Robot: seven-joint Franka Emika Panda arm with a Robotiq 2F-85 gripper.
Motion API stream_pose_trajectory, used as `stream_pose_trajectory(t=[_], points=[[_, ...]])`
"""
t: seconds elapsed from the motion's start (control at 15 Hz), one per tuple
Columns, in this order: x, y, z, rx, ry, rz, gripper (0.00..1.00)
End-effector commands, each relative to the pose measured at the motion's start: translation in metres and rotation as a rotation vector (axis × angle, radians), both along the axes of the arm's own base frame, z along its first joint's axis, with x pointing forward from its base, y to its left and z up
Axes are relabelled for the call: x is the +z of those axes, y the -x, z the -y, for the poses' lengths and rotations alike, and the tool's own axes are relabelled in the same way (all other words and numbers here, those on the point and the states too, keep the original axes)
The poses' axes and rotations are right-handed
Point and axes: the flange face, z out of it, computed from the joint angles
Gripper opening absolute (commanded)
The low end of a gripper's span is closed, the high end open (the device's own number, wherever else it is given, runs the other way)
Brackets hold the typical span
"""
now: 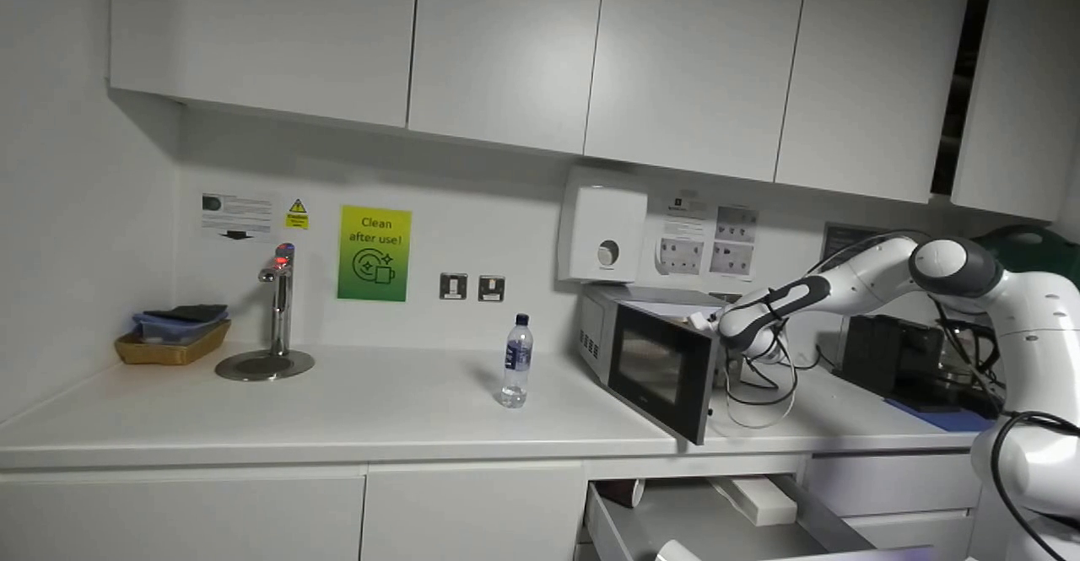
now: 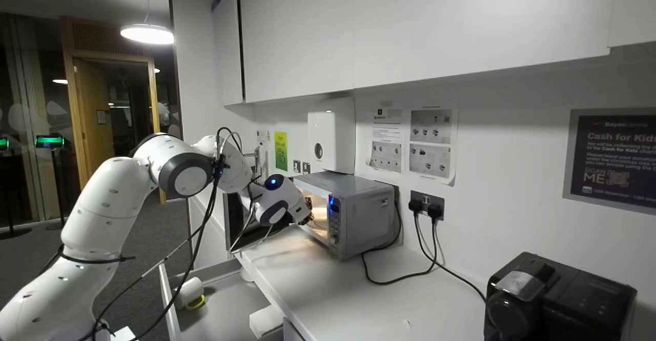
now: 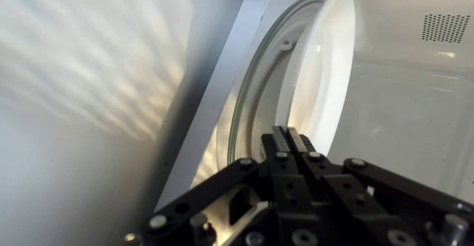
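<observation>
Inside a grey, box-shaped microwave (image 2: 361,218), the black two-fingered gripper (image 3: 284,129) was pinched narrow on the rim of a round white plate (image 3: 333,53), which stood tilted over a clear glass turntable (image 3: 249,116). In the wrist view the gripper covered the plate's near end, and whether its lower edge touched the turntable was hard to make out. The open, black-framed microwave door (image 1: 688,367) hid the gripper's tips in an exterior view. An open grey drawer (image 1: 683,515) jutted out below the white counter (image 1: 380,405), where a clear plastic bottle with a dark cap (image 1: 516,363) stood upright.
</observation>
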Motion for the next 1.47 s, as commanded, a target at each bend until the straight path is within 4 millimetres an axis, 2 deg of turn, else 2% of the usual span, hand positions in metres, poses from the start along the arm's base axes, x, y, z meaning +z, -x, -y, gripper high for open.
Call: stream_pose_trajectory(t=[0.0, 0.67, 1.4], points=[[0.019, 0.020, 0.001, 0.001, 0.004, -0.021, 0.01], [0.032, 0.052, -0.001, 0.075, 0.011, -0.070, 0.01], [0.054, 0.085, 0.022, 0.179, 0.098, -0.083, 0.01]])
